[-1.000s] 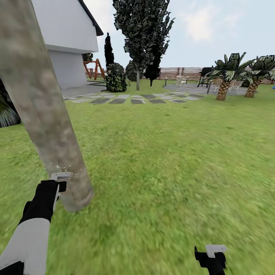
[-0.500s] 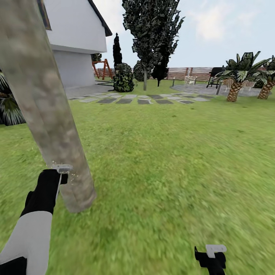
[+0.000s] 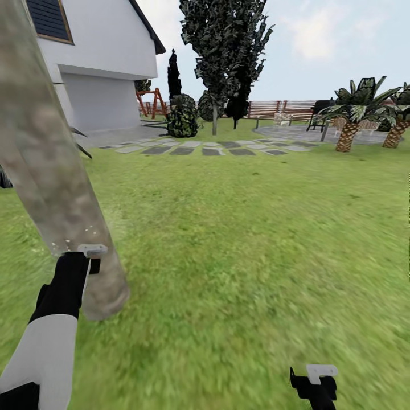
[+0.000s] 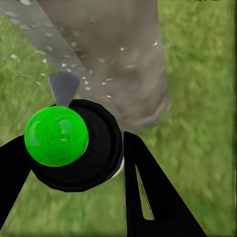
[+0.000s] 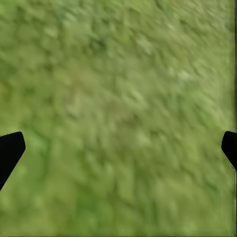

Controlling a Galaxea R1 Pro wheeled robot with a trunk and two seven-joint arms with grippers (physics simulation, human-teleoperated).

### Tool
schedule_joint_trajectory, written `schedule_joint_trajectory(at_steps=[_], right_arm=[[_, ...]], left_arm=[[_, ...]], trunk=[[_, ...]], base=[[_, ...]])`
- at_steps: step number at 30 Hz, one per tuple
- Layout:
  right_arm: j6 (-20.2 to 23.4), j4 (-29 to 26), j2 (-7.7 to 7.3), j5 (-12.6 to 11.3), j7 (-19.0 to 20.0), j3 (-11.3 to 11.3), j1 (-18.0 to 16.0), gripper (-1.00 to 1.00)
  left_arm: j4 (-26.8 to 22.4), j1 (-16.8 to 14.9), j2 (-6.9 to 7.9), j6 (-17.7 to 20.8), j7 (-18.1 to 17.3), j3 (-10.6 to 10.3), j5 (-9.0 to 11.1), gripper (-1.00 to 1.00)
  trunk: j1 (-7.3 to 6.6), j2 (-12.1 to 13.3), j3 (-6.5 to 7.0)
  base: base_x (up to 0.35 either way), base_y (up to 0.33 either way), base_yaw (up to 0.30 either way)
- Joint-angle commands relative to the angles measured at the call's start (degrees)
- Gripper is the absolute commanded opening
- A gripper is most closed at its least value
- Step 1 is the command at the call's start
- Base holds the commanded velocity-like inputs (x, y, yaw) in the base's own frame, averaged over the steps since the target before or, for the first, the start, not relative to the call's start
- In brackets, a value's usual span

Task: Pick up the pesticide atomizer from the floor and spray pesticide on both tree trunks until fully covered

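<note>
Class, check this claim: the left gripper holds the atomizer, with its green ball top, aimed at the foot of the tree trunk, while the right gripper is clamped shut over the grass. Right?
Not quite. The right gripper is open, not shut: the right wrist view shows its fingers spread wide over the grass. The rest stands: the left gripper holds the green-topped atomizer aimed at the tree trunk.

A white house (image 3: pixel 108 62) (garage-fronted), stepping stones (image 3: pixel 199 149), and palms (image 3: pixel 356 114) under pale sky.

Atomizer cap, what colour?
Bright green ball cap on the atomizer, on a black body; the left wrist view shows it best.
</note>
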Motion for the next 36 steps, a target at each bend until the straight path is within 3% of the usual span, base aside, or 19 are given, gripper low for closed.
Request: schedule_joint_trajectory(at_steps=[1,7,24,36], right_arm=[[-0.1,0.1,0.01,0.6,-0.2,-0.3,-0.1,1.0],[-0.1,0.1,0.01,0.6,-0.2,-0.3,-0.1,1.0],[-0.1,0.1,0.08,0.6,-0.2,-0.3,-0.1,1.0],[-0.1,0.1,0.1,0.6,-0.2,-0.3,0.0,1.0]], left_arm=[[-0.1,-0.1,-0.01,0.2,-0.2,0.0,-0.3,-1.0],[-0.1,-0.1,-0.01,0.2,-0.1,0.1,-0.3,-1.0],[0.1,2.4,0.01,-0.1,0.3,0.2,-0.2,-1.0],[0.1,2.4,-0.18,-0.2,0.3,-0.1,-0.5,-1.0]], trunk=[[-0.01,0.0,-0.05],[-0.01,0.0,-0.05],[-0.01,0.0,-0.05],[-0.01,0.0,-0.05]], base=[[0.0,-0.275,0.0],[0.037,-0.275,0.061],[0.157,-0.25,0.272],[0.232,-0.201,0.018]])
